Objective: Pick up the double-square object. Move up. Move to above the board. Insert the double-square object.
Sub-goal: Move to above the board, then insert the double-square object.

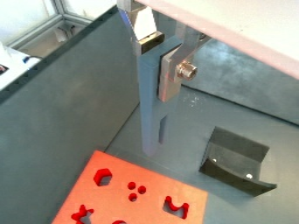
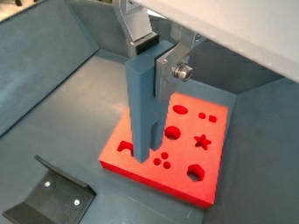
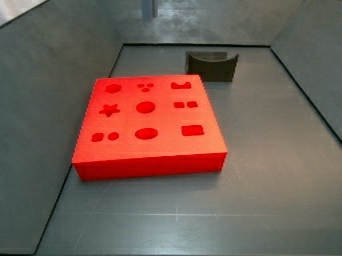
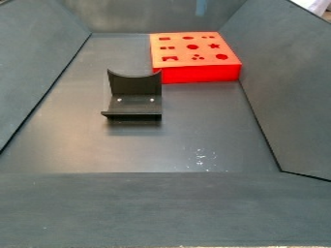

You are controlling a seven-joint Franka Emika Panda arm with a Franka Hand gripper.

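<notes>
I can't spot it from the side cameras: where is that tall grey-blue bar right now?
The double-square object hangs upright in the pincer, shown in both wrist views, held up over the board, its lower end above the cut-outs.

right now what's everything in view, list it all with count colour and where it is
board: one, bright red, flat on the bin floor, with shape cut-outs in its top face.
double-square object: one, grey-blue, upright between the pincer's fingers, hanging above the board in a wrist view; at most a sliver of it shows at the top edge of the side views.
fixture: one, dark grey, standing on the floor apart from the board.
bin floor: one, dark grey, with sloping walls around it.
pincer: one, silver plates with dark pads, raised over the bin, shut on the top of the bar; out of frame in both side views.
</notes>
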